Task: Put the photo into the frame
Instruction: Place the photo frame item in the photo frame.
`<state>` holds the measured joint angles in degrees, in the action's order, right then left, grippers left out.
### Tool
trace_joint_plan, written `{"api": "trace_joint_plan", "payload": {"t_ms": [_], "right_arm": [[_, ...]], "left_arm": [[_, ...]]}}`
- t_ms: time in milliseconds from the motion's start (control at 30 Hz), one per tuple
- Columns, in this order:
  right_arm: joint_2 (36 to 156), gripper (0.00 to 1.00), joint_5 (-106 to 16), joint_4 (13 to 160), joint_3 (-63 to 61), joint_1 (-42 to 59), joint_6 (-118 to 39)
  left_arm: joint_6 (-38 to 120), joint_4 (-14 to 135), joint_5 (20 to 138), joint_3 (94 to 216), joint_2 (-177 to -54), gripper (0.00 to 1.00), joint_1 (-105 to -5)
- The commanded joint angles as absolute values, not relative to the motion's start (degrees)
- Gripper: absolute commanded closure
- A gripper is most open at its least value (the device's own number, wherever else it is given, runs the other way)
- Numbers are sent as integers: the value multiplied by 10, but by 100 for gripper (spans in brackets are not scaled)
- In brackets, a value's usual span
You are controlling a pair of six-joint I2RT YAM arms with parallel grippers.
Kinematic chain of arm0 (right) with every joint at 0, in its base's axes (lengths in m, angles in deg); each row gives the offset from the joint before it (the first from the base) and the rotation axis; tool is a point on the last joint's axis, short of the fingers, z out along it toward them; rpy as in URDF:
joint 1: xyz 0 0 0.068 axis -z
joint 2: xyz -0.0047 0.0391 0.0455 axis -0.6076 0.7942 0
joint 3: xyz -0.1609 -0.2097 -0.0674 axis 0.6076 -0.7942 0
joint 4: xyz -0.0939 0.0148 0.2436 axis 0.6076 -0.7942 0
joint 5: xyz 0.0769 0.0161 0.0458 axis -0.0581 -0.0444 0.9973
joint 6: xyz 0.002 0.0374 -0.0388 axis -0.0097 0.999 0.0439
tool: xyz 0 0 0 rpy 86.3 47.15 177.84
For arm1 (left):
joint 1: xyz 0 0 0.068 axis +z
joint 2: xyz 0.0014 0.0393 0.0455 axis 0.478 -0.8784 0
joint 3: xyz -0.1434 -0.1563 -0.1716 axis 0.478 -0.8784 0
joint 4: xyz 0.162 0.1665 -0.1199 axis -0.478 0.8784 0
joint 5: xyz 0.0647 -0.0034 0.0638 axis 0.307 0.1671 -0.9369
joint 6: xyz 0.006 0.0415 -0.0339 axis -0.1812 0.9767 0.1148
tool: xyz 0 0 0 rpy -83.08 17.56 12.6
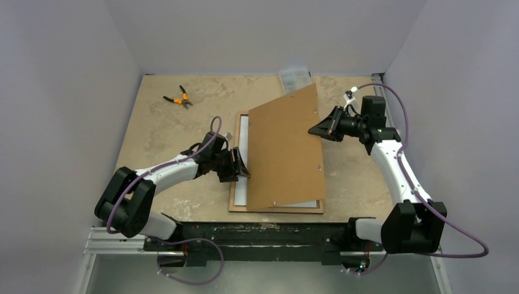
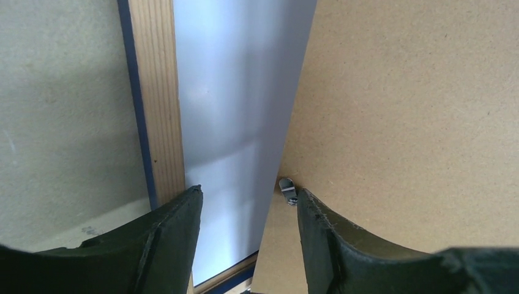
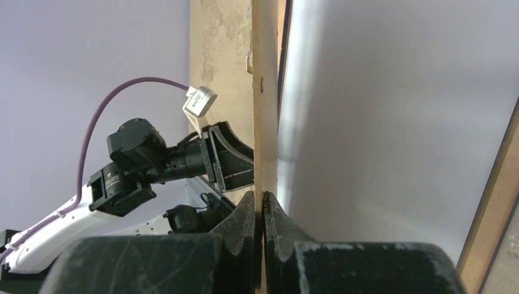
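Note:
The frame point(image 1: 235, 184) lies flat on the table with its wood-brown face up and a thin blue edge showing. A plain white sheet point(image 1: 243, 141), the photo's reverse, lies inside it; the printed side is hidden. My right gripper point(image 1: 312, 130) is shut on the right edge of the plain brown board point(image 1: 284, 147) and holds it tilted over the frame. In the right wrist view the fingers point(image 3: 248, 211) pinch the board's edge point(image 3: 264, 122). My left gripper point(image 1: 243, 166) is open and empty at the board's left edge, over the white sheet point(image 2: 235, 92) and frame rail point(image 2: 160, 110).
Orange-handled pliers point(image 1: 177, 98) lie at the back left. A clear plastic box point(image 1: 295, 78) stands at the back wall. A small metal tab point(image 2: 287, 188) sits on the board's edge by my left finger. Walls close in left, right and behind.

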<state>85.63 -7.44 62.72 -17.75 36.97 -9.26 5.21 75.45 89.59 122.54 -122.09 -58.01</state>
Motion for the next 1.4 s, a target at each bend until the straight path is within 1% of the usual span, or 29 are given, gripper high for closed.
{"api": "trace_joint_plan", "payload": {"t_ms": [0, 233, 267, 400, 633, 900, 1367], "right_arm": [[872, 100, -15, 700, -165, 373, -58], [919, 100, -12, 718, -172, 372, -64], [925, 100, -14, 721, -173, 384, -64], [948, 100, -18, 732, -181, 388, -68], [973, 100, -23, 758, -221, 388, -66], [1003, 100, -15, 777, -249, 388, -63], [1029, 100, -5, 651, -198, 388, -121]], "left_arm": [[42, 725, 933, 1209, -1224, 43, -569], [52, 767, 880, 1191, -1117, 40, -542], [56, 778, 872, 1190, -1101, 40, -537], [60, 810, 841, 1183, -1075, 40, -520], [57, 800, 831, 1164, -1116, 42, -500], [53, 751, 848, 1154, -1176, 42, -499], [62, 728, 870, 1156, -1200, 41, -499]]}}
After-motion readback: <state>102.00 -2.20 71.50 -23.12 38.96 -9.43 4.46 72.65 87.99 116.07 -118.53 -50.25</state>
